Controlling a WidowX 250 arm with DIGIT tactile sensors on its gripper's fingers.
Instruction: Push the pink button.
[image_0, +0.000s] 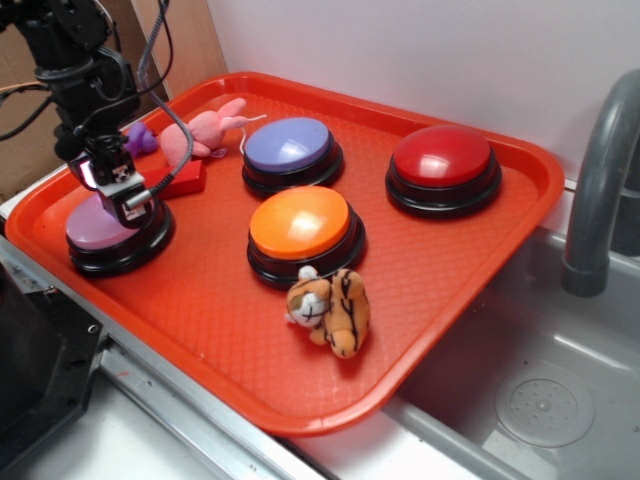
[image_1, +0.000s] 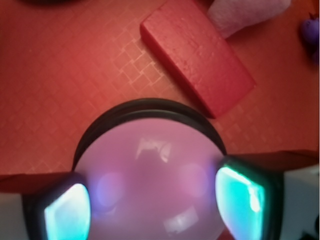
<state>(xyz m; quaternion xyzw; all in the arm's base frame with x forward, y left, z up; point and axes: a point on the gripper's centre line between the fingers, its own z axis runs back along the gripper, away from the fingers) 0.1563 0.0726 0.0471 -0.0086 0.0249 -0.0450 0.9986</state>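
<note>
Pink button (image_1: 152, 175) sitting under gripper (image_1: 155, 200); fingers (image_1: 65, 212) spread apart, flanking dome, grasping nothing; red block (image_1: 197, 55) lying beside.

Bright even light; glare on the pink button (image_1: 155, 185), fingers (image_1: 67, 210) blurred.

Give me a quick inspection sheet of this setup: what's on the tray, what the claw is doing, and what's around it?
Surface: orange-red tray, partly over a sink.
Job's things: pink button, at the tray's left, under the gripper.
Clutter: lavender button, orange button, red button, red block, pink plush, tiger plush, small purple toy.
Gripper: open, fingers on either side of the pink dome; contact unclear.
Cables: grey cable running from the gripper.
Surroundings: grey faucet, white wall.
</note>
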